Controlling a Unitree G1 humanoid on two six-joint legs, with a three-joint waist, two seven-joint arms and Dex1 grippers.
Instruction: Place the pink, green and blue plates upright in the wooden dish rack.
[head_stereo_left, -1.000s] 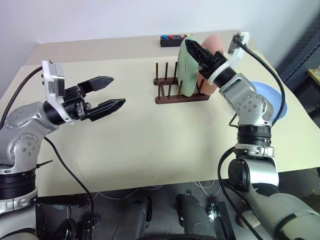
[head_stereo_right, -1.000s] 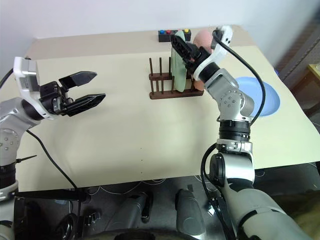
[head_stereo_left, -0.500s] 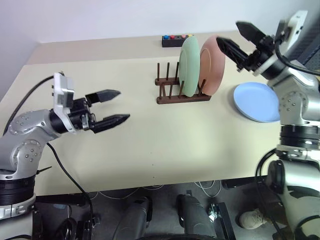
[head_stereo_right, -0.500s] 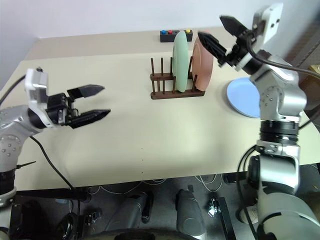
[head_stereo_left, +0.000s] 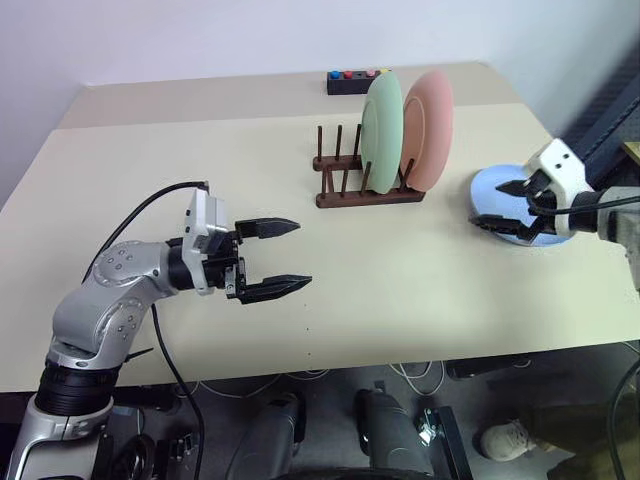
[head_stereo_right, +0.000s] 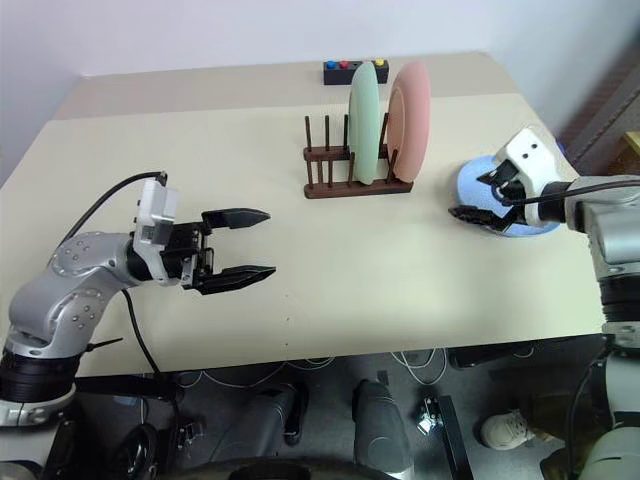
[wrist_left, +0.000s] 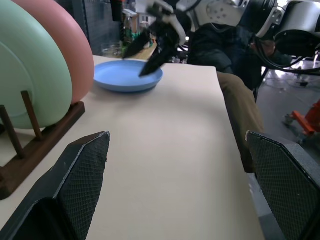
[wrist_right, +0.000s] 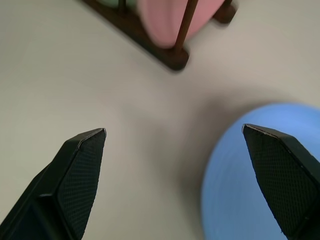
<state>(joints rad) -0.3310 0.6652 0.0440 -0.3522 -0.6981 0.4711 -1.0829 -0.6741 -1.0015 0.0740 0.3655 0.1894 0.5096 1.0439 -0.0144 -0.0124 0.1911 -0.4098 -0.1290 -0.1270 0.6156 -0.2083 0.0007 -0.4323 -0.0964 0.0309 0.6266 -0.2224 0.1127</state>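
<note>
Two plates racked, one blue plate left on the desk.

Blue plate (head_stereo_left: 520, 205) flat on the desk (head_stereo_left: 300, 240), well to the right of the rack (head_stereo_left: 365, 190). Green plate (head_stereo_left: 381, 132) and pink plate (head_stereo_left: 428, 130) upright between the pegs, side by side, free of any grip. Right gripper (head_stereo_left: 500, 203), at the green plate a second ago, now swung away and down to the blue plate's near edge, jaws wide apart, nothing held. Left gripper (head_stereo_left: 280, 257) drifted inward over bare desk, jaws apart and empty. Meaning, by judgement: green plate's placement done, last pickup starting. Count: three plates, one rack, two spare peg slots on its left, one black button box (head_stereo_left: 350, 80) behind.
</note>
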